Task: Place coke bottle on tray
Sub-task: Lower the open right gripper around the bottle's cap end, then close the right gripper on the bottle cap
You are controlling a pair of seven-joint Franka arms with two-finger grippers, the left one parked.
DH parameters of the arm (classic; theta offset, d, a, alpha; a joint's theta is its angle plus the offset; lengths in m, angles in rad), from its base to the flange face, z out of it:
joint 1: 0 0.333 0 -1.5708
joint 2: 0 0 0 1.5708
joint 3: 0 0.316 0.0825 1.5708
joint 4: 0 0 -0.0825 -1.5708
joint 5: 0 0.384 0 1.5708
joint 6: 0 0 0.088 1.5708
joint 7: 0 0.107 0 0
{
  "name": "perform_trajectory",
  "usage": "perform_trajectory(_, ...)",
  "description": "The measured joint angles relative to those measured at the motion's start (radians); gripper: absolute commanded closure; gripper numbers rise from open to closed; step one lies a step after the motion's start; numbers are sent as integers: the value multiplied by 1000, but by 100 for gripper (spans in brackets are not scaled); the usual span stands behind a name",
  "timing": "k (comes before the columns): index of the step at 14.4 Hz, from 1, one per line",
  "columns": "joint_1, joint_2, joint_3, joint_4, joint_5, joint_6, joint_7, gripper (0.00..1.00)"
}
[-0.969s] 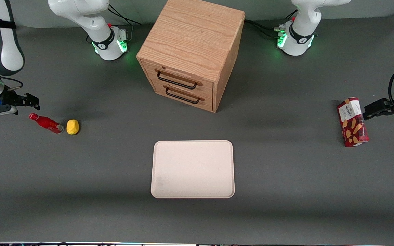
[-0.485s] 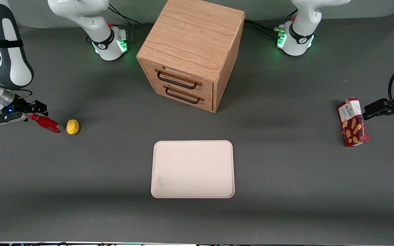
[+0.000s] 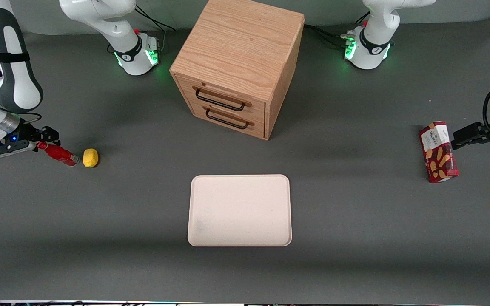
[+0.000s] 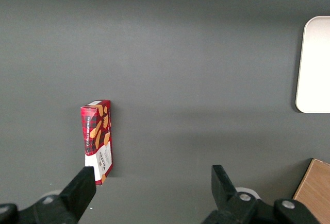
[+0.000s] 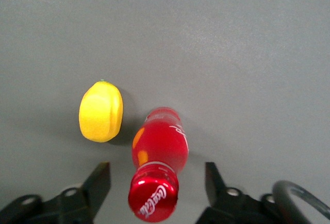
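Gripper of your working arm sits well above the table at the working arm's end, its two fingers spread wide with the cap end of the coke bottle between them; neither finger touches the bottle, so it has hold of nothing. You can see the bottle standing upright on the table, its silvery base near the yellow lump, which rests just beside it and apart from it. In the front view the gripper covers the cap end of the coke bottle. Your tray lies well apart from the bottle, mid-table, nearer the front camera than the wooden drawer cabinet. A red biscuit box lies toward the parked arm's end.
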Motion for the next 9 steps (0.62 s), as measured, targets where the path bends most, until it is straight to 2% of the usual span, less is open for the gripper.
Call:
perform_trajectory(4, 0, -2, -1, 2, 1, 0, -11, 98)
perform_trajectory(9, 1, -2, -1, 4, 1, 0, -13, 100)
